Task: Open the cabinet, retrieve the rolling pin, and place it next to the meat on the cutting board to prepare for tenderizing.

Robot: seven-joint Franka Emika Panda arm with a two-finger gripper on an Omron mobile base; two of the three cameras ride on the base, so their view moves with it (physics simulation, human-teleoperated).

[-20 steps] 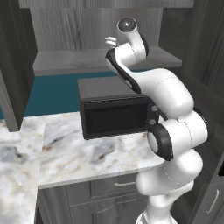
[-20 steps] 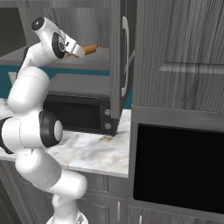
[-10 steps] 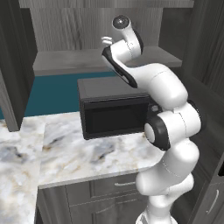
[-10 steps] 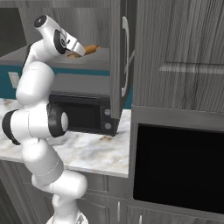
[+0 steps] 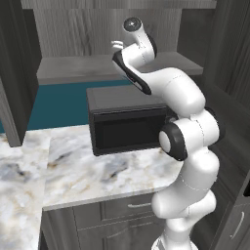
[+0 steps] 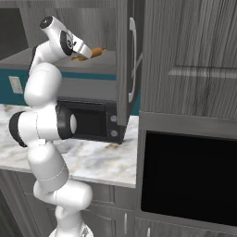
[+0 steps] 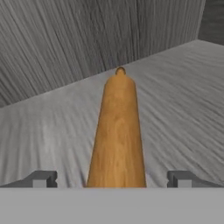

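Grey wood fills most of what we see, because the cabinet [image 5: 122, 29] stands open at the top of the left base view, with its grey shelf [image 5: 73, 68] running across the upper middle of that frame. In the right base view one open door [image 6: 128, 60] hangs in the upper middle, and its long silver handle [image 6: 133, 48] runs up and down. We reach our white arm [image 5: 185, 127] up from the lower right of the left base view, and our claw [image 7: 112, 179] is up at the shelf. In the hand view the rolling pin [image 7: 117, 131] lies flat on the shelf, in the middle of the frame, and points away from us toward the back wall of the cabinet. Our two dark finger tips [image 7: 41, 179] sit low in that frame, one on each side of the pin, wide apart and not touching it. In the right base view the pin [image 6: 90, 53] peeks out orange in the upper left, just past our hand. Under the shelf sits the black microwave [image 5: 129, 124], in the middle of the left base view. It stands on the marble counter [image 5: 73, 171], which spreads over the lower left. Below the counter, at the bottom of the frame, we see grey drawers [image 5: 132, 210].
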